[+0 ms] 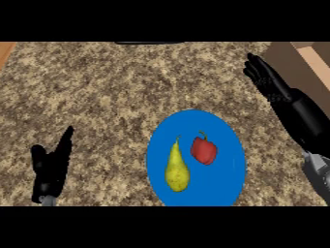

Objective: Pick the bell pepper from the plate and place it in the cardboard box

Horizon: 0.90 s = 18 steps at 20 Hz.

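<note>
While left hand [50, 167], right hand [271, 82] spread empty | bell pepper [204, 151] stem points away

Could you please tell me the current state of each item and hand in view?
Round blue plate: holds two items.
Red bell pepper: on plate, untouched.
Yellow-green pear: lying on plate.
Brown cardboard box: inside hidden.
Left hand: open, resting.
Right hand: open, empty.

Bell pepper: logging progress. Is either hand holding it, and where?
Nothing is held. The bell pepper lies on the plate; left hand and right hand are open, away from it.
</note>
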Motion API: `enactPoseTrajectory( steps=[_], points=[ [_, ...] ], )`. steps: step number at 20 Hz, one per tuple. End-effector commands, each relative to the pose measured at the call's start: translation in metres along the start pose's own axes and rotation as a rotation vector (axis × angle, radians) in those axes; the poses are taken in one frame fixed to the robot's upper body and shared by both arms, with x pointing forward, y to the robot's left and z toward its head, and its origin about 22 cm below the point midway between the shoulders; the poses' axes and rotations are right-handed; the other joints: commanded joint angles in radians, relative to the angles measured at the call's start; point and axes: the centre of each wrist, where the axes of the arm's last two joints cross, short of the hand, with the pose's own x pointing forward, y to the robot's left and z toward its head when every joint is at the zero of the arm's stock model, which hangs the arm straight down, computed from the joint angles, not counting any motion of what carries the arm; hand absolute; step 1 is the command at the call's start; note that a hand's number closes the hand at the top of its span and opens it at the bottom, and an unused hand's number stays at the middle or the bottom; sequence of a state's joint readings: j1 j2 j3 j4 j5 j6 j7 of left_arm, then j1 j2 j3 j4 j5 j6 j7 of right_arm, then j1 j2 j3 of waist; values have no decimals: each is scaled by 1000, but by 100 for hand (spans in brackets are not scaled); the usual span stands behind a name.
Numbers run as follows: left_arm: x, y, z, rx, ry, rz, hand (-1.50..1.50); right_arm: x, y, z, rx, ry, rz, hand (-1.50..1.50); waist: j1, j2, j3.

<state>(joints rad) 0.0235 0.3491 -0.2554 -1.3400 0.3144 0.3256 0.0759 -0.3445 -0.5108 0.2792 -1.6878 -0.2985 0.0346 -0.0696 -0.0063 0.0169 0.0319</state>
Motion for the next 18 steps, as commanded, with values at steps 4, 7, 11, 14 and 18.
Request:
enactPoseTrajectory(
  steps=[4,7,11,14,18],
  points=[
    [50,38,46,-44,-256,-203,0,26,-30,5,-344,-79,120,-150,-130,-73,-31],
    [44,66,69,-35,-243,-338,0,16,-63,29,-419,109,382,-150,-235,-94,-49],
    [88,50,55,-109,-496,-320,0,24,-46,47,-550,70,457,-150,-201,-59,-39],
    [104,42,43,-170,-547,-304,0,25,-26,65,-502,53,637,-150,-156,-38,-39],
    [118,32,25,-219,-585,-307,0,39,1,85,-418,76,786,-150,-117,-27,-38]
  ],
)
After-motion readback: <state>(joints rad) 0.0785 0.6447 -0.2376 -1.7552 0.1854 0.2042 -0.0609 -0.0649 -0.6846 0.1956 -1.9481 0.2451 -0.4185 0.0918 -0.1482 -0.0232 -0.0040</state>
